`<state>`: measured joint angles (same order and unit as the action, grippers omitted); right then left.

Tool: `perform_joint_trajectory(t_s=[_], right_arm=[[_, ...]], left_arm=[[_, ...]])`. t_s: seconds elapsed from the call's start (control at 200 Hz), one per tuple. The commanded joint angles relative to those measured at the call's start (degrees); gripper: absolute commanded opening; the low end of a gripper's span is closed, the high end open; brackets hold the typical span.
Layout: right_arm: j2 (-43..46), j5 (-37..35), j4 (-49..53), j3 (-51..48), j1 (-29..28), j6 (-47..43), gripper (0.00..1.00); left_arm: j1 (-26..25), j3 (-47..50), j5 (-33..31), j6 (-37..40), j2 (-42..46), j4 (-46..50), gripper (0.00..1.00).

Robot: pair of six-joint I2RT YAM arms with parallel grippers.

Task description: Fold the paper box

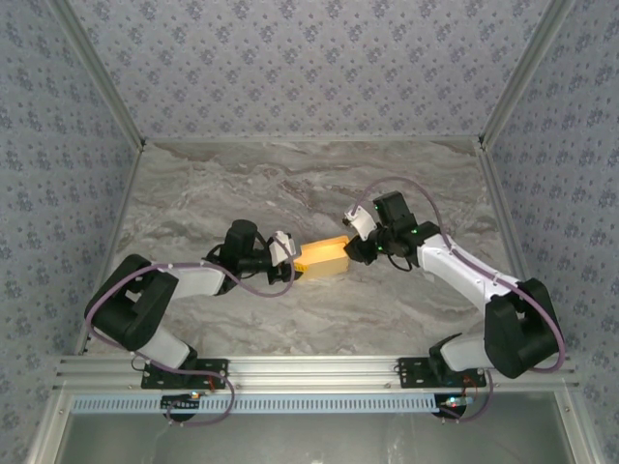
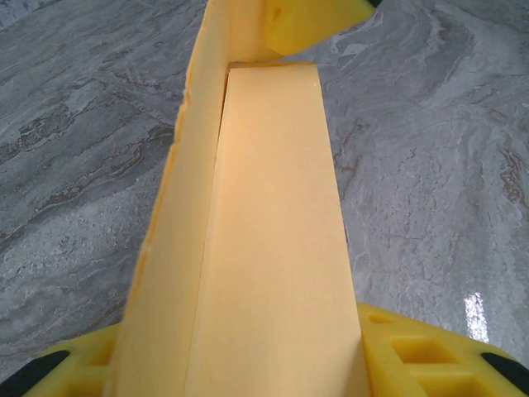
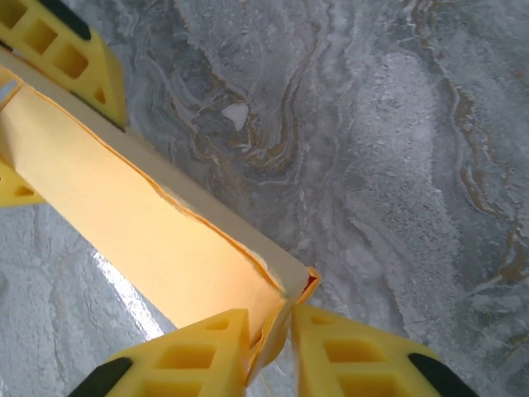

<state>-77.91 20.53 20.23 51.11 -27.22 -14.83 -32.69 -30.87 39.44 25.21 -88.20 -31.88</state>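
Box (image 1: pixel 324 256) is at mid-table (image 1: pixel 290 184), spanned between both grippers. Whether it is lifted or resting cannot be told.

Left gripper (image 1: pixel 293 263): jaws are closed across one end of the box, with the full width clamped. Right gripper (image 1: pixel 354 246): jaws are nearly together, with a thin edge of card pinched at the opposite end's corner.

Risks, as judged:
- Card is thin and is held at both ends. If the arms are pulled apart or twisted out of step, the seam could be torn or a panel creased off-line.
- Only a corner is caught by the right pinch, so the flap could slip out and the fold spring open.
- Walls could be bowed or crushed if the left clamp is tightened further.
- The side wall is not seen to be latched and could splay once released.

View differences:
- Top: both arms and the box's position are given, but no grip detail.
- Left wrist: the long panel, one upright side wall and the crease gap between them are shown. A right finger (image 2: pixel 314 21) is seen at the far end.
- Right wrist: a layered, ragged long edge and a slightly gaping corner are shown, the latter not visible elsewhere. The card is seen sandwiched between the right fingers (image 3: pixel 198 351), and a left finger (image 3: pixel 66 50) sits at the far end.
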Motion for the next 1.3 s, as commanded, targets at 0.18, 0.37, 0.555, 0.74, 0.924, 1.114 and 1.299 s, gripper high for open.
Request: perform_joint_trajectory(t_s=[0.18,0.37,0.555,0.74,0.924,1.114,1.299], right_arm=[[0.5,-0.5,4.9,4.1,-1.1,1.8,0.22],[0.2,1.0,5.5,4.3,-1.2,2.0,0.20],[-0.5,2.0,5.5,4.2,-1.1,2.6,0.15],[-0.2,4.2,4.7,4.1,-1.2,4.6,0.15],[0.5,5.2,2.3,2.7,-1.4,8.0,0.18],[2.7,5.0,-1.9,-0.5,-1.4,12.2,0.22],[3.4,3.9,-3.3,-2.2,-1.6,13.5,0.18]], left_arm=[[-0.3,-1.3,0.4,0.4,-1.4,2.0,0.43],[-0.3,-1.7,0.4,0.4,-2.0,2.2,0.43],[-0.3,-2.0,0.3,0.5,-2.1,2.9,0.41],[-0.3,-2.2,0.3,0.4,-2.4,3.0,0.41],[-0.3,-2.3,0.1,0.3,-2.6,3.0,0.41],[-0.3,-2.4,0.0,0.4,-2.6,3.0,0.41],[-0.4,-2.6,0.2,0.3,-3.2,3.0,0.40]])
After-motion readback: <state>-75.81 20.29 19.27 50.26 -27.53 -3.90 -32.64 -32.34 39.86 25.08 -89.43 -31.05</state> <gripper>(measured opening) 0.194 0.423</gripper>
